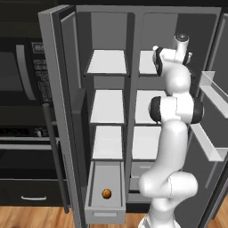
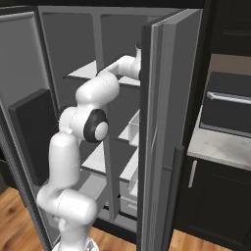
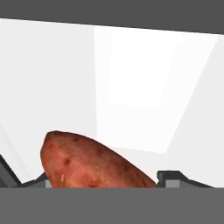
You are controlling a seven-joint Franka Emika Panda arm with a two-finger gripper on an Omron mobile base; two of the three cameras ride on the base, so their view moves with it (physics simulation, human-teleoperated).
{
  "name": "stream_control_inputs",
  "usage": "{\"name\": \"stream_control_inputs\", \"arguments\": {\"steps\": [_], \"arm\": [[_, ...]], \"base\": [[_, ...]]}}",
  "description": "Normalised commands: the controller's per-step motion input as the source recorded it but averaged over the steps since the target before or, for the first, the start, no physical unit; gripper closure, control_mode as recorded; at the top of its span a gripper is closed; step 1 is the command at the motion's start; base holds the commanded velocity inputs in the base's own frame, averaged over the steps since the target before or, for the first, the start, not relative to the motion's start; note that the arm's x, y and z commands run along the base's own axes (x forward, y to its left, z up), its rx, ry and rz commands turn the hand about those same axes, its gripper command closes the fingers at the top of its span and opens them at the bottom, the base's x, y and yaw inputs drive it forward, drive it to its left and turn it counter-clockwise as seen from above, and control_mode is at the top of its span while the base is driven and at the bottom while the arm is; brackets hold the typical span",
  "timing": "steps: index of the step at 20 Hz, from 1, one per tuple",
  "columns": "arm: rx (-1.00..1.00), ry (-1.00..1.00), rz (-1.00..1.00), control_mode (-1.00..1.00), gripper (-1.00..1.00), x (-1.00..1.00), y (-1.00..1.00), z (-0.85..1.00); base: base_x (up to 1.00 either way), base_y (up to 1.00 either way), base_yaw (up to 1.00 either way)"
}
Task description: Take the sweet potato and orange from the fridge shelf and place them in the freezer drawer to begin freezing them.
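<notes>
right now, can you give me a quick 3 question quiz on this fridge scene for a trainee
1. True or false: the orange already lies in the open freezer drawer.
2. Multiple choice: in the hand view, what sits between the fingers of the hand? A) a white ball B) the sweet potato C) nothing
3. Fill in: in the left base view, the arm reaches toward the ____ shelves of the fridge.

Key: 1 true. 2 B; whether the fingers actually clamp it cannot be told. 3 upper.
</notes>
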Motion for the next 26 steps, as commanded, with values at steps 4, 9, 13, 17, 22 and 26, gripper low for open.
{"name": "stream_control_inputs", "arguments": {"steps": [4, 9, 13, 17, 22, 26], "arm": [[0.00, -0.02, 0.00, -1.00, 1.00, -0.11, 0.00, 0.00], [0.00, -0.10, 0.00, -1.00, 1.00, -0.35, 0.00, 0.00], [0.00, -0.12, 0.00, -1.00, 1.00, -0.49, 0.02, -0.06], [0.00, -0.13, 0.00, -1.00, 1.00, -0.55, 0.14, -0.06], [0.00, -0.08, 0.00, -1.00, 1.00, -0.58, 0.28, 0.00], [0.00, -0.05, 0.00, -1.00, 1.00, -0.69, 0.33, 0.02]], "base": [[0.00, 0.00, 0.00], [0.00, 0.00, 0.00], [0.00, 0.00, 0.00], [0.00, 0.00, 0.00], [0.00, 0.00, 0.00], [0.00, 0.00, 0.00]]}}
